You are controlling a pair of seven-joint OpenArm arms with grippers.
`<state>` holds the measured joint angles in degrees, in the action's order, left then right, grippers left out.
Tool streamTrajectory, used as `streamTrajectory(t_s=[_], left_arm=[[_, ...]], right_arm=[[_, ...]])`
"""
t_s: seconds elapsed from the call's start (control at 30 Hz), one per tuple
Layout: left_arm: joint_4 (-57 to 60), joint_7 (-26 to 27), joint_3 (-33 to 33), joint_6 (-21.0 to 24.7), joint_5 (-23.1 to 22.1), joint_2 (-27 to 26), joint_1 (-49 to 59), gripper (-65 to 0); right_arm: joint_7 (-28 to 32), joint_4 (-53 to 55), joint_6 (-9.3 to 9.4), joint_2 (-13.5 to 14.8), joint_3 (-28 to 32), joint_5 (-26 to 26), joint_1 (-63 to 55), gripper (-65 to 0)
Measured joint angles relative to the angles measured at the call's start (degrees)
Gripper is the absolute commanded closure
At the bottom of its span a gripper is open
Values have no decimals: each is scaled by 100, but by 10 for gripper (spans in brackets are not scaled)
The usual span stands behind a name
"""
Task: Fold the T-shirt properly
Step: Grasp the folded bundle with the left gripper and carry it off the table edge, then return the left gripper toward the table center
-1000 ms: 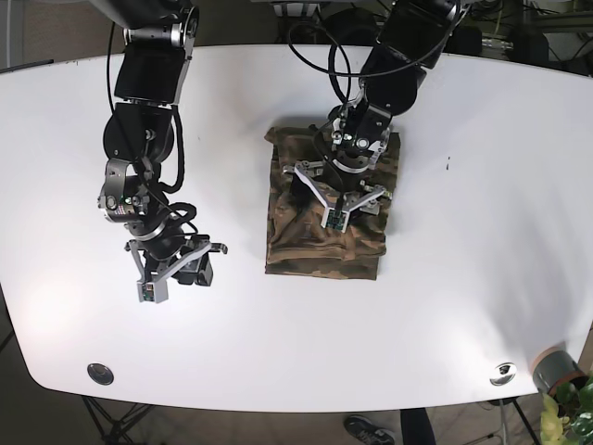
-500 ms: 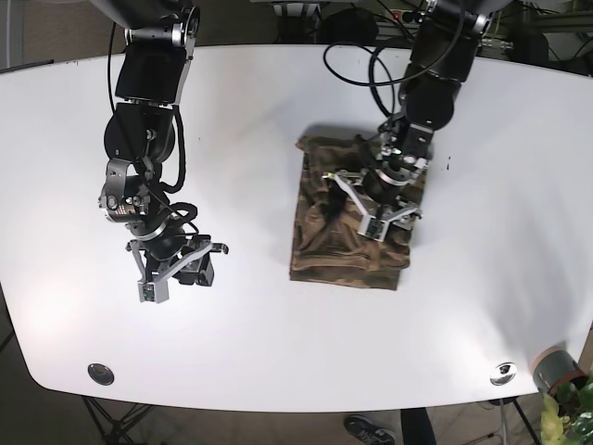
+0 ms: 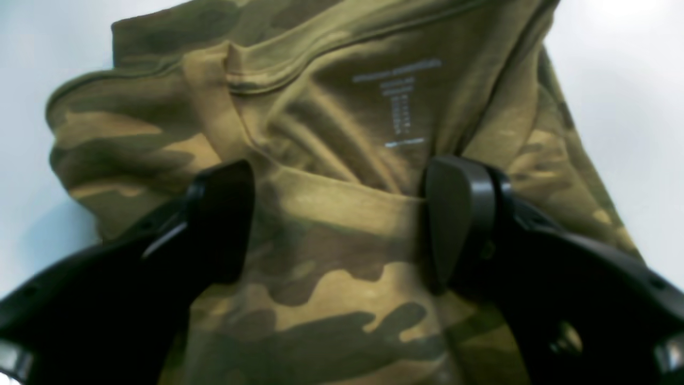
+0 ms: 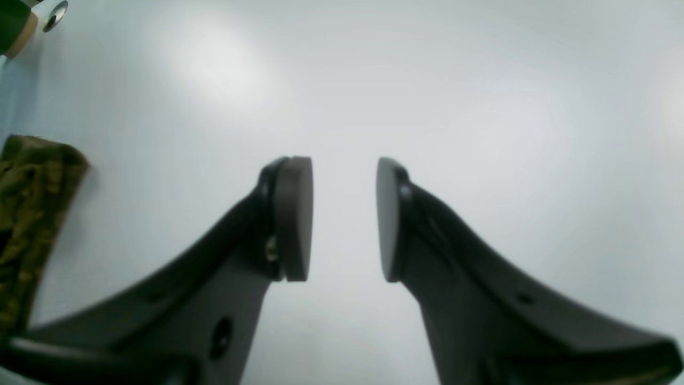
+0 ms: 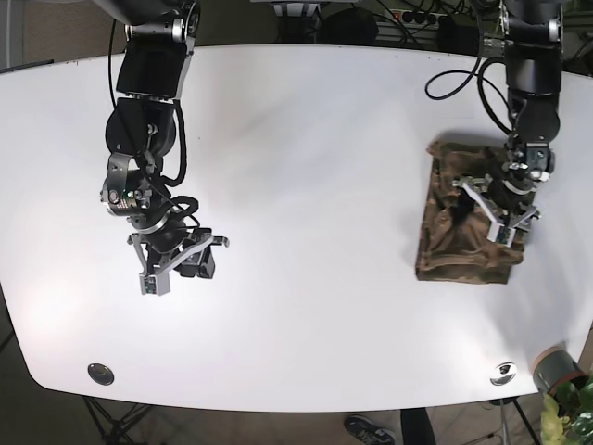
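The camouflage T-shirt (image 5: 459,232) lies folded into a rectangle at the right side of the white table (image 5: 306,139). My left gripper (image 5: 496,211) is open and sits on top of it, jaws spread wide. In the left wrist view the gripper (image 3: 342,224) has both fingers (image 3: 459,219) resting on the cloth just below the collar and its printed label (image 3: 398,104). My right gripper (image 5: 178,269) is open and empty over bare table at the left. In the right wrist view (image 4: 344,219) its pads stand a little apart, and the shirt (image 4: 26,214) shows at the left edge.
A potted plant (image 5: 556,371) stands off the table's front right corner. Round metal grommets sit in the table at the front left (image 5: 100,374) and the front right (image 5: 503,373). The table's right edge is near the shirt.
My left gripper has moved far to the right, and the folded shirt has slid with it from the table's middle to its right side. The right arm has barely moved.
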<state>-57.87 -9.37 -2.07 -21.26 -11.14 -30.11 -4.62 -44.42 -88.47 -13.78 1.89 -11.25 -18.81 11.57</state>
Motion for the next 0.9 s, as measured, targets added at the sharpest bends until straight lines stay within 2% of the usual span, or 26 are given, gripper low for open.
streamTrajectory(t_s=[0.2,0.43,0.6,0.7,0.9], left_arm=[[553,22,282,-437,-39,-544,-20,-458],[1054,0,284,-566,-33,-1106,-20,-458],[1805,804,282,-848,33,-1493,20,-458],[2267,1154,282,-863,94,-1716,37,-458],[2459,857,264,-789,455,-2111,103,-458]], right_arm=[[7,0,2,4,4,7,-52,-185],[-2,-9,0,-13,31,0,-240,-185],[2,-229,4,-13,31,20,-396,-185],[22,-455,-15,-15,37,0,-501,-185],[22,-695,-15,-11,35,0,-647,-185]])
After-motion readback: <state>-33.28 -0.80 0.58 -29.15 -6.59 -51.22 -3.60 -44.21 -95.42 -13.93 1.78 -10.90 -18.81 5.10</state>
